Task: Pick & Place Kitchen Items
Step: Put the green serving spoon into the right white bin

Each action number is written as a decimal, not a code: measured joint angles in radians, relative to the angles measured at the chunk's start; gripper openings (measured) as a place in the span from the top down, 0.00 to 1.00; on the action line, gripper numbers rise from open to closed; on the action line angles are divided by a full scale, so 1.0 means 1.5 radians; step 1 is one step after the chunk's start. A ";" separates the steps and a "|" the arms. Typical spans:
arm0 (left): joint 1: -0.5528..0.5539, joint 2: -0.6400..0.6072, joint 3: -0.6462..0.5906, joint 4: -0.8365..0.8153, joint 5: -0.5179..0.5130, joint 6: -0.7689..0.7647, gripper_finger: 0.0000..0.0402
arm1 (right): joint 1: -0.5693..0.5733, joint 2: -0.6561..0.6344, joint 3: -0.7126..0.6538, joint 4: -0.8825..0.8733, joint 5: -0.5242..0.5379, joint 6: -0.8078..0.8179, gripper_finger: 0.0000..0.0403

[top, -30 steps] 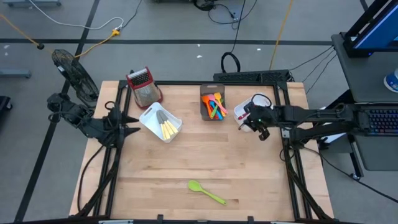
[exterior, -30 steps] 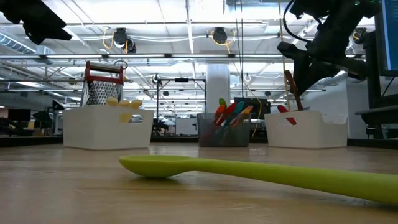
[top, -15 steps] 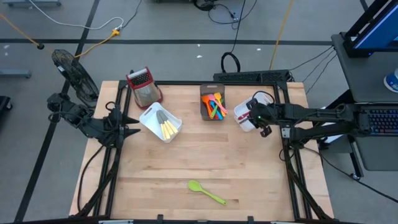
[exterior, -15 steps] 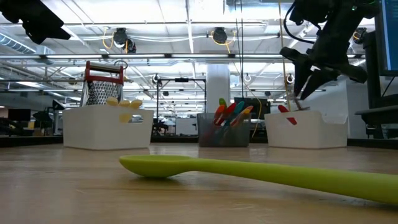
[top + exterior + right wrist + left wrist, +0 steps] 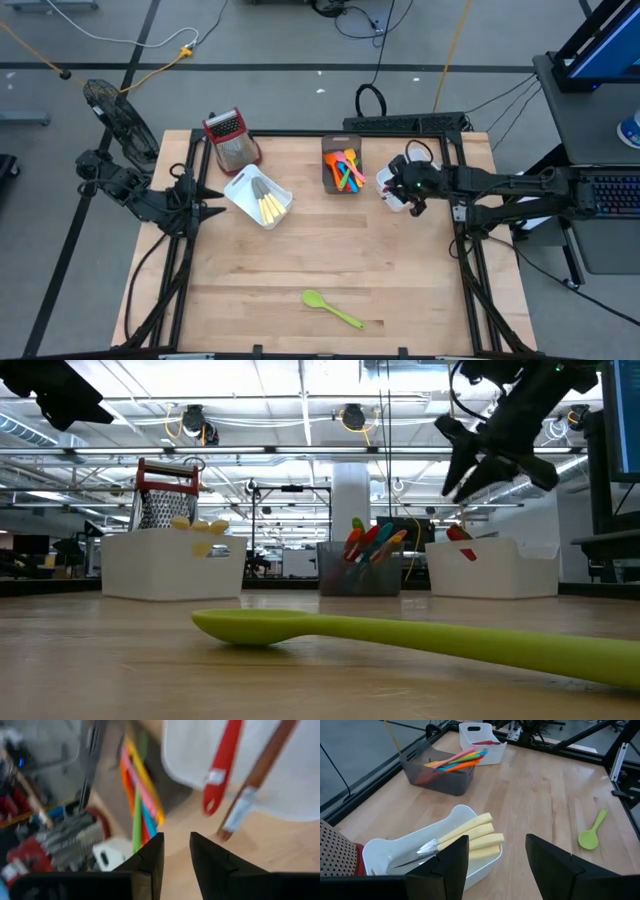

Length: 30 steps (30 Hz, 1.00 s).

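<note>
- A green spoon (image 5: 332, 309) is seen lying alone on the wooden desk (image 5: 400, 270) near its front edge, well apart from both hands and from every bin.
- The right hand (image 5: 408, 196) is held above the white bin (image 5: 386, 184) at the desk's right rear; its fingers stand a little apart and nothing is seen between them.
- Below that hand, a red utensil (image 5: 223, 765) and a brown spoon (image 5: 256, 780) are seen lying side by side in that white bin, free of the fingers.
- The left hand (image 5: 207, 207) is parked at the desk's left edge, its fingers partly open and empty.
- Just beside the left hand, a second white bin (image 5: 258, 196) is seen holding yellow-handled knives (image 5: 470, 839).
- Farther back, a dark grey bin (image 5: 342, 166) between the two white bins is filled with coloured spoons and spatulas (image 5: 456, 760).
- At the far left corner, a red-topped box grater (image 5: 232, 140) stands just behind the knife bin.
- No object is seen lying between the green spoon and the bins.
</note>
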<state>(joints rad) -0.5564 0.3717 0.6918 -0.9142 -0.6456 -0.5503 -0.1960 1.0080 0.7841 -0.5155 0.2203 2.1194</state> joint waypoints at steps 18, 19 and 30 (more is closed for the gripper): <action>0.000 0.000 0.000 0.000 -0.006 -0.005 0.50 | 0.130 0.004 0.000 0.274 0.093 -0.211 0.99; 0.000 0.000 0.000 0.000 -0.006 -0.007 0.50 | 0.139 0.008 0.000 0.287 0.099 -0.233 0.99; 0.000 0.001 0.000 0.170 0.119 0.136 0.50 | 0.218 0.109 0.000 0.576 0.097 -0.621 0.99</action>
<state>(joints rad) -0.5568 0.3729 0.6914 -0.6591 -0.4671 -0.3460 0.1313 1.1721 0.7837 0.3491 0.3652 1.1885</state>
